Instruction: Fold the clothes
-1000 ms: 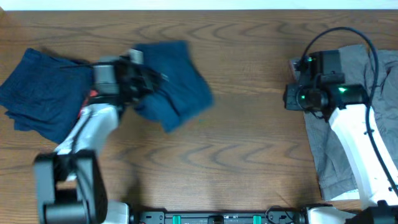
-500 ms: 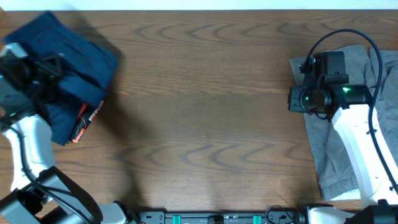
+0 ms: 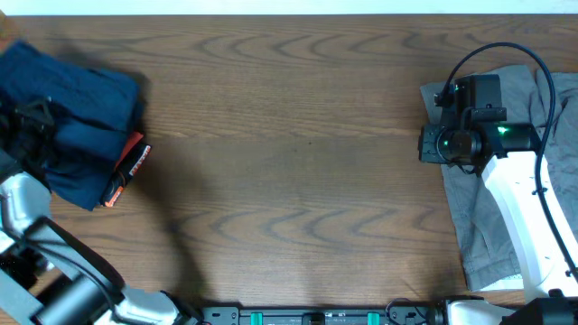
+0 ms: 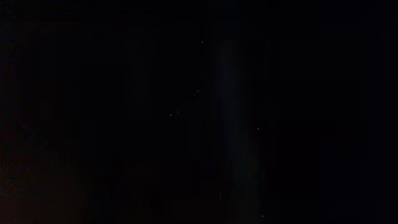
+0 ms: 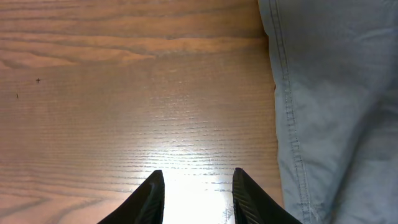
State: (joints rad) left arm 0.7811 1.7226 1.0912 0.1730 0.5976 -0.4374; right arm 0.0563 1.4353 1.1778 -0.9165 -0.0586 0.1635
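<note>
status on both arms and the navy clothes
Left gripper on navy clothes, wrist view black, jaws unreadable. Right gripper open, empty, beside grey garment. No obstruction seen.

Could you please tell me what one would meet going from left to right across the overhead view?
Navy-blue clothes → bare wooden table → grey garment.

A dark wood-grain table (image 3: 298, 181) fills the view — a pale strip (image 3: 289, 6) edges its far side.
</note>
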